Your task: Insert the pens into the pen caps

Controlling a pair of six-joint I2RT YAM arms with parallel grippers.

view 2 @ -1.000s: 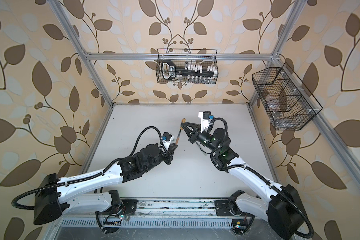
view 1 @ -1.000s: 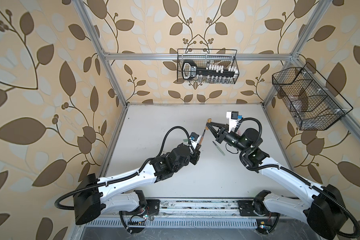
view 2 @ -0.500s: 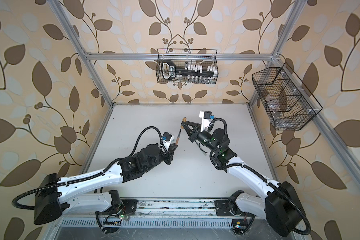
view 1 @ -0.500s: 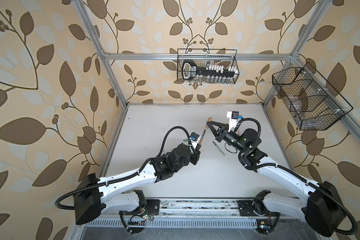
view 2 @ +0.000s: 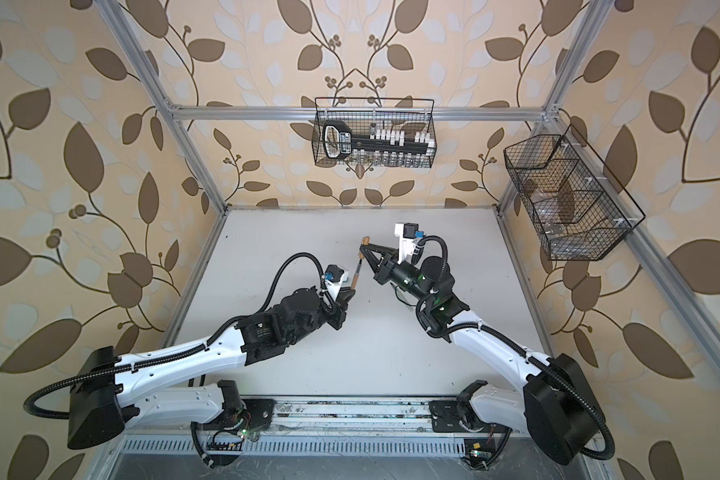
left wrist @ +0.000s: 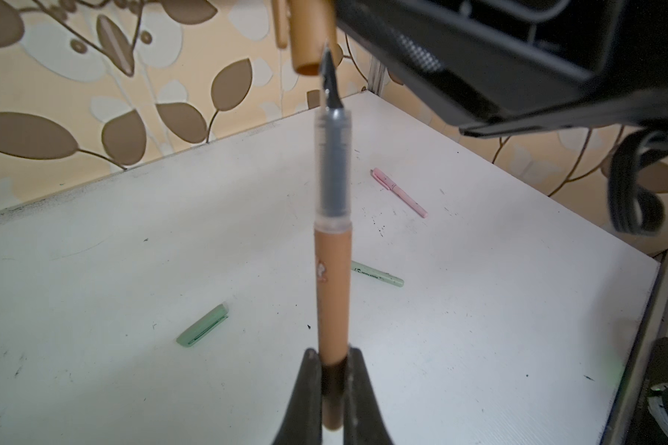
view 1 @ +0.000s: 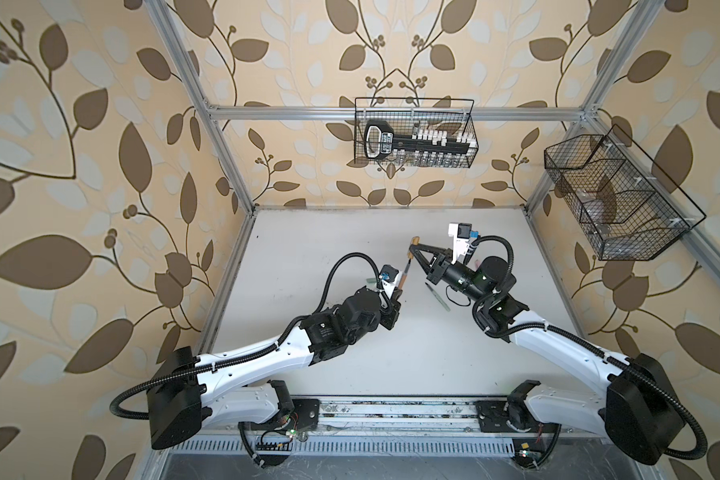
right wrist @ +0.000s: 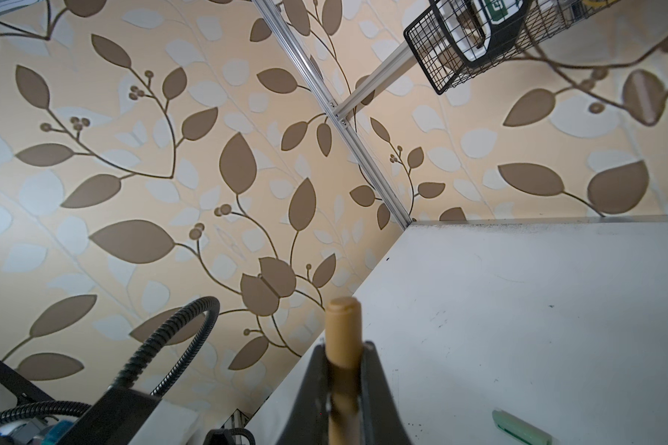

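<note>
Robot lab test cell, aluminium frame (view 1: 287, 113), leaf-patterned wallpaper panels (view 1: 80, 187), white tabletop (view 1: 308, 232), hanging wire baskets (view 1: 433, 99)

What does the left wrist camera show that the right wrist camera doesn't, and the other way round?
Only left wrist: the tan pen in the shut left gripper, nib near the mouth of the tan cap; the pink pen and green pen lying on the table.
Only right wrist: the cap's closed end and the wire basket.
Both: the tan cap in the shut right gripper, the table, probably the green cap.
</note>
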